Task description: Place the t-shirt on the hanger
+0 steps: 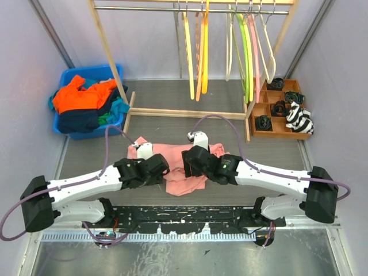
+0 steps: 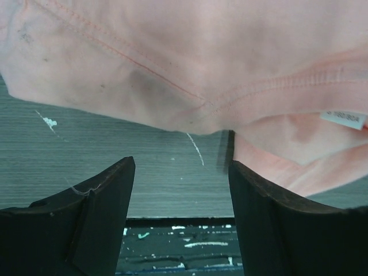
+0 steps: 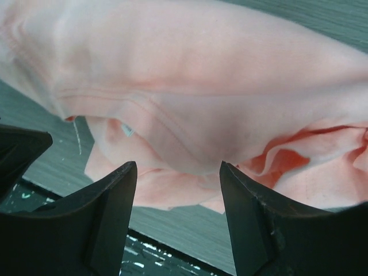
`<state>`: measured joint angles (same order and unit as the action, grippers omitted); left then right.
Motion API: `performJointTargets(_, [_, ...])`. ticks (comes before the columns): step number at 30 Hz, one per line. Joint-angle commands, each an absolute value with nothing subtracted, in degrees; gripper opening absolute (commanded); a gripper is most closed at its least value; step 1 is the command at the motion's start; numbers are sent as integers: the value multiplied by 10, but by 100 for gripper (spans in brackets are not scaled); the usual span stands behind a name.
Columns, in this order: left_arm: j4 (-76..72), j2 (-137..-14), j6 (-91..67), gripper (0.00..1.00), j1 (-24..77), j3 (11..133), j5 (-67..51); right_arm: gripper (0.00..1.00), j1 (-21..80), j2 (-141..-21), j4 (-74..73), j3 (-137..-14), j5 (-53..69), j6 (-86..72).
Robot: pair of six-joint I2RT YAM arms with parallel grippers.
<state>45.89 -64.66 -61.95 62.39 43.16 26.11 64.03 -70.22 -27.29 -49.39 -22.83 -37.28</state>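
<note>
Centrally, grey worktop [image 1: 92, 155], salmon-pink t-shirt [image 1: 185, 184] crumpled on it between both arms, left gripper [image 2: 181, 195] over its edge, fingers [image 2: 98, 218] spread and empty, right gripper [image 3: 178, 195] above bunched cloth, fingers [image 3: 103, 218] likewise apart

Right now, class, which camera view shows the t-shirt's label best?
The left wrist view: the white label lies flat on the t-shirt, print blurred. The right wrist view shows only a sliver among folds; the top view shows none of it.
</note>
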Motion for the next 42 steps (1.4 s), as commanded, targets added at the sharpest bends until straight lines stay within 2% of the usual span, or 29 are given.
performJointTargets(1, [433, -691, -638, 73, 628, 431, 310, 66, 643, -730, -279, -534, -286, -364])
performJointTargets(3, [429, -713, -639, 71, 628, 437, 319, 66, 643, -740, -281, -535, -293, -363])
performJointTargets(8, [428, -772, -638, 58, 627, 459, 341, 66, 642, -761, -289, -540, -303, -362])
performJointTargets(13, [450, -800, -635, 38, 627, 487, 353, 66, 643, -767, -290, -534, -303, -363])
performJointTargets(18, [468, -777, -638, 29, 627, 494, 356, 65, 642, -765, -297, -526, -319, -363])
performJointTargets(21, [478, -757, -638, 27, 627, 497, 362, 59, 643, -768, -298, -526, -330, -360])
performJointTargets(33, [516, -733, -626, 27, 627, 528, 365, 17, 643, -766, -296, -550, -326, -339])
performJointTargets(37, [493, -714, -633, 43, 628, 501, 350, 5, 643, -743, -279, -542, -312, -337])
performJointTargets(42, [453, -703, -639, 58, 629, 466, 330, 3, 643, -723, -270, -550, -293, -334])
